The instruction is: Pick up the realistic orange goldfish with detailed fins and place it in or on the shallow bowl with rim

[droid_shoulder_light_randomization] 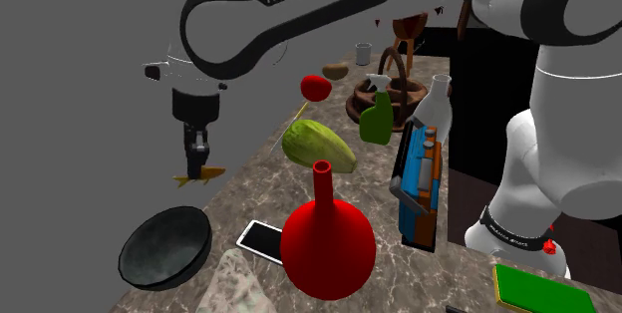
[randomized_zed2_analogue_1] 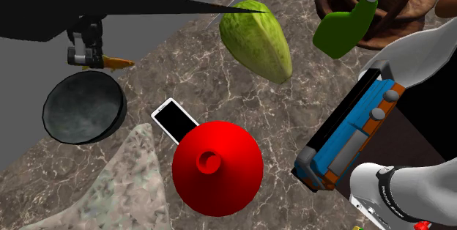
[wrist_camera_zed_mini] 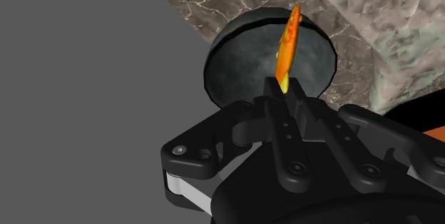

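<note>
Over on the shoulder view's left, the bowl [droid_shoulder_light_randomization: 164,248] is sitting right at the counter [droid_shoulder_light_randomization: 261,179] edge. Just above and beyond it, your end effector [droid_shoulder_light_randomization: 199,161] is clenching the goldfish [droid_shoulder_light_randomization: 202,174] by one end. The fish is hanging in the air, near the rim but not yet over the bowl's middle. Moving right, the phone [droid_shoulder_light_randomization: 261,238] and vase [droid_shoulder_light_randomization: 327,241] are to the bowl's right. You're gripping a thin fish, so a jolt could slip it. Letting go short risks dropping it past the edge, and drifting right risks clipping the vase.
</note>
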`<action>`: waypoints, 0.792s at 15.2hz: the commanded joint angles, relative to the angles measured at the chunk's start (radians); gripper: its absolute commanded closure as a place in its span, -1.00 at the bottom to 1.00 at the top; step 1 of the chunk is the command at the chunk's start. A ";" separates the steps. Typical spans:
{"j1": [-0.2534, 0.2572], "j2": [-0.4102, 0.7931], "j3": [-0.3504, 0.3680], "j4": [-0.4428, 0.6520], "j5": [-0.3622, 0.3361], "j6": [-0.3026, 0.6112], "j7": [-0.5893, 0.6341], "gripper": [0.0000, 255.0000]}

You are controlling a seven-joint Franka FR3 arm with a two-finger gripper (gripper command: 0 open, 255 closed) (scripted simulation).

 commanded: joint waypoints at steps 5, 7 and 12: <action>0.089 0.196 0.015 0.298 -0.079 -0.074 0.138 1.00; 0.113 0.250 0.015 0.372 -0.095 -0.089 0.165 1.00; 0.111 0.250 0.016 0.305 -0.089 -0.023 0.150 1.00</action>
